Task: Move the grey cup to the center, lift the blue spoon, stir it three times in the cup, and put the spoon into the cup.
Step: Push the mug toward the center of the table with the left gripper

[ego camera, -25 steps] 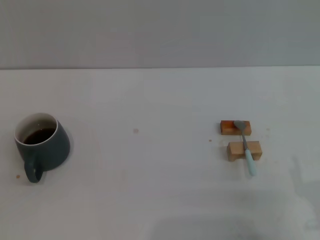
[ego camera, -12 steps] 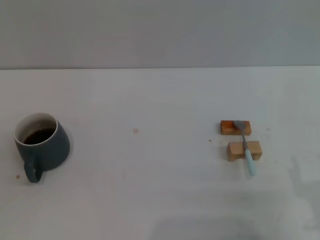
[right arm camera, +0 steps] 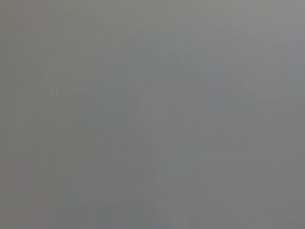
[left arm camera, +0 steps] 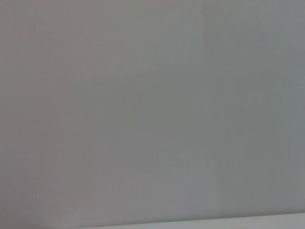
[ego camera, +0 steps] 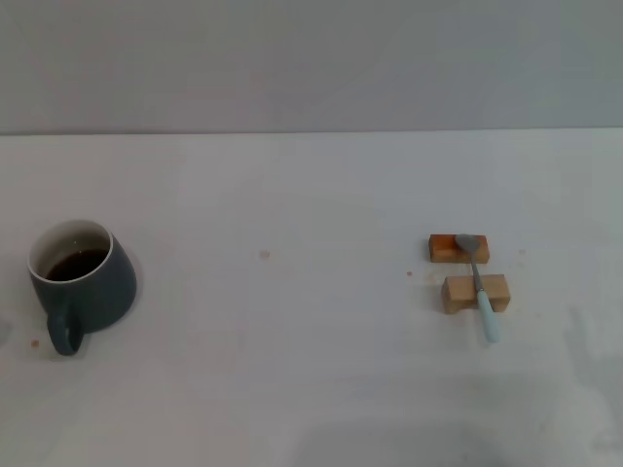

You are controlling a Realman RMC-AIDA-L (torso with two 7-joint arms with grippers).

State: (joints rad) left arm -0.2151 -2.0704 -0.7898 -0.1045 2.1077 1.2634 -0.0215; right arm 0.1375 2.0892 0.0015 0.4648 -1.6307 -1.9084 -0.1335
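- The grey cup (ego camera: 82,282) sits on the white table (ego camera: 292,370), far over on my left side; it stands upright, its loop handle turned toward me, dark brown liquid showing inside its white interior.
- The blue spoon (ego camera: 478,284) lies well apart from the cup, over on my right side; its grey metal bowl rests on the far wooden block (ego camera: 458,249), its stem crosses the near wooden block (ego camera: 475,293), and the pale blue handle end sticks out past that block toward me.
- The two blocks lie one behind the other, near each other but not touching; the spoon bridges the gap between them.
- The middle of the table, between cup and spoon, carries only a small faint speck (ego camera: 264,255).
- Neither of my grippers appears in the head view; my left wrist view shows only a plain grey surface with a pale strip along one edge, my right wrist view only flat grey; so I cannot tell whether my fingers on either side are spread or closed.
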